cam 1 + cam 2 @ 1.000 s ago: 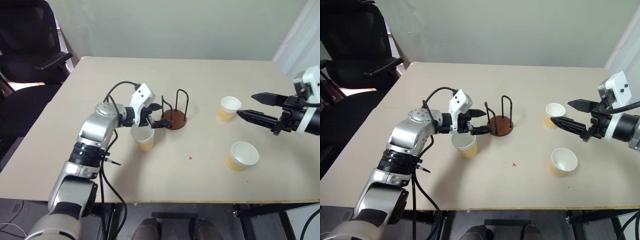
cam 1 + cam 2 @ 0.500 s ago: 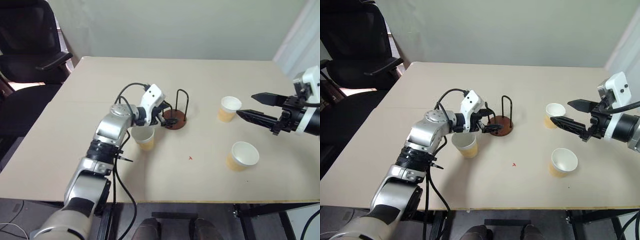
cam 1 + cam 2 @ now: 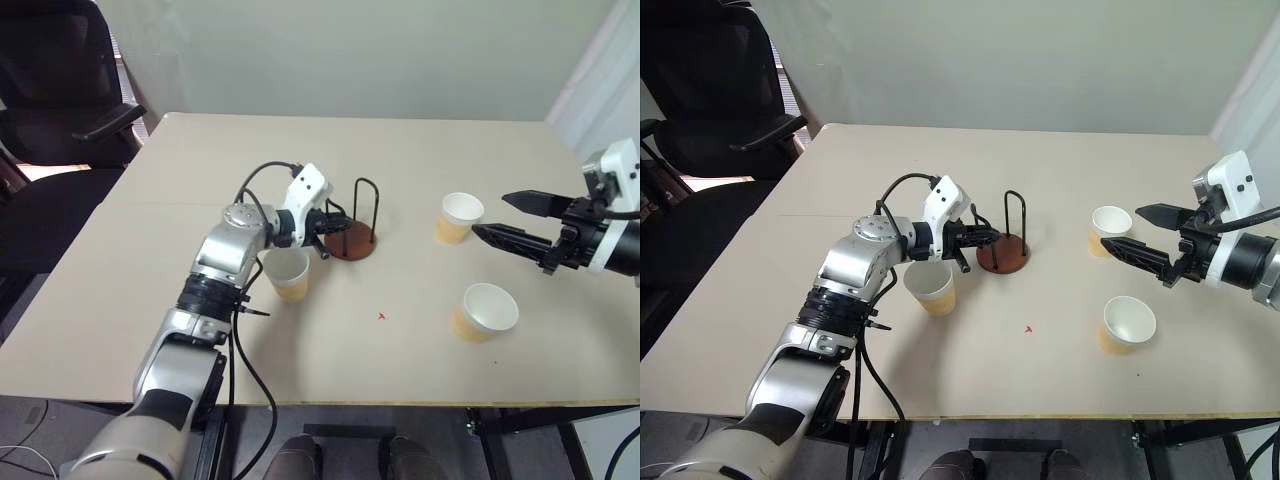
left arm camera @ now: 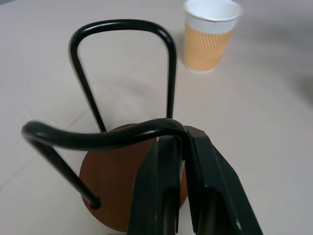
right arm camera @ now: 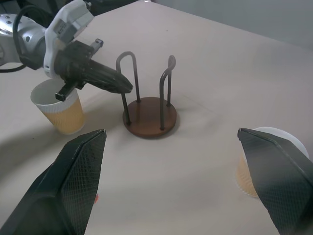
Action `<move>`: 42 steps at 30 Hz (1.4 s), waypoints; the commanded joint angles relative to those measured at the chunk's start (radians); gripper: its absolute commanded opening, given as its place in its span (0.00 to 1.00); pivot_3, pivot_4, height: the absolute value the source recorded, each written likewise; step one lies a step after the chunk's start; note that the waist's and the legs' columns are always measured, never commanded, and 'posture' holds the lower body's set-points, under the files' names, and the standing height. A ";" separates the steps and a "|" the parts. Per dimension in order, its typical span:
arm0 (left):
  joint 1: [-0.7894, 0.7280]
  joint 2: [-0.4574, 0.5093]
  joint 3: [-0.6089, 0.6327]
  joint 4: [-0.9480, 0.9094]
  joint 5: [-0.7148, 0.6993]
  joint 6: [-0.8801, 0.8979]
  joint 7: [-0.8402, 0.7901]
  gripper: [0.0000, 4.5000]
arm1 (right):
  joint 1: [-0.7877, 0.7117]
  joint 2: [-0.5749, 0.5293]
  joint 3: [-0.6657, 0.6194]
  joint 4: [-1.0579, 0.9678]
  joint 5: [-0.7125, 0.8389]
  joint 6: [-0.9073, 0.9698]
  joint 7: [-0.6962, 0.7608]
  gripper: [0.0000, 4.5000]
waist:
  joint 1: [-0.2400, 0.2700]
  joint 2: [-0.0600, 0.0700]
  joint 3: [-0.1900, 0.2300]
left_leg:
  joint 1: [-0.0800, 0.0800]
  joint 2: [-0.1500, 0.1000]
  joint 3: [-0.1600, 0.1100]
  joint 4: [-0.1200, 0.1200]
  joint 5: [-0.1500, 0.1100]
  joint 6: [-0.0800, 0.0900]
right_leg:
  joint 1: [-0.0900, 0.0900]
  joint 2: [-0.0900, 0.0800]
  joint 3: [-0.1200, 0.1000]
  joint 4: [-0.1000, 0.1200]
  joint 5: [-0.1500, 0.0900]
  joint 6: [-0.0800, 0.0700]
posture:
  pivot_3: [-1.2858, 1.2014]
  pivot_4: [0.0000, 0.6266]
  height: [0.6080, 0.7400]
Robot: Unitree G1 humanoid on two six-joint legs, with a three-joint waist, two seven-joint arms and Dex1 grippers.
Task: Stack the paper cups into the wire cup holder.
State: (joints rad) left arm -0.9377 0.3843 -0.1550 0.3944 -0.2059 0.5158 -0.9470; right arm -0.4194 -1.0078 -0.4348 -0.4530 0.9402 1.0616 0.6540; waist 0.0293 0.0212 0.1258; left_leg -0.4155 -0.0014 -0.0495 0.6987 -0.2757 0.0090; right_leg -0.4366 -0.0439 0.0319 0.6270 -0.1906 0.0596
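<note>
Shifted rightward since the earlier pictures: left gripper (image 3: 335, 226), once spread above the nearest cup, now pinched shut on the near wire loop of the cup holder (image 3: 349, 240), just right of centre in the head views. Right gripper (image 3: 510, 217) unmoved at the right edge, jaws spread wide, holding nothing, tips pointing left near the upper right cup (image 3: 458, 217).

Task barely begun, by the look of it. Holder empty: bare reddish-brown base, two black wire loops, no cup inside. All three paper cups upright on the table (image 3: 400, 150), mouths up. One cup (image 3: 287, 273) just below and left of the holder, under the left arm. A second at upper right. A third (image 3: 483, 311) at lower right, well apart from the holder. Every cup yet to be lifted and stacked; gripping the holder probably meant to steady or reposition it first.

Left wrist view: close look at black fingers (image 4: 159, 196) nearly touching, with the curved loop passing across their tips, and a far cup beyond the second loop. Right wrist view: holder from the opposite side, left gripper reaching in against the loop, near cup beside it, and two broad mesh-textured pads (image 5: 80, 176) set far apart.
</note>
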 commanded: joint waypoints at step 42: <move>0.146 0.135 -0.214 -0.374 -0.020 -0.075 -0.392 0.74 | 0.063 -0.147 -0.092 -0.037 0.036 -0.060 0.030 1.00 | 0.001 0.001 0.000 | 0.003 0.000 0.001 0.000 -0.001 0.004 | 0.004 -0.002 0.001 -0.001 0.001 0.002 | 0.52 0.24 1.00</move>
State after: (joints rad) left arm -0.7868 0.5081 -0.3917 0.0649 -0.2274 0.4483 -1.3416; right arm -0.3337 -1.1266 -0.5294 -0.4954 0.9991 1.0355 0.6637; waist 0.0304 0.0218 0.1254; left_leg -0.4125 -0.0016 -0.0490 0.6989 -0.2764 0.0128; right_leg -0.4324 -0.0457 0.0323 0.6265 -0.1901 0.0617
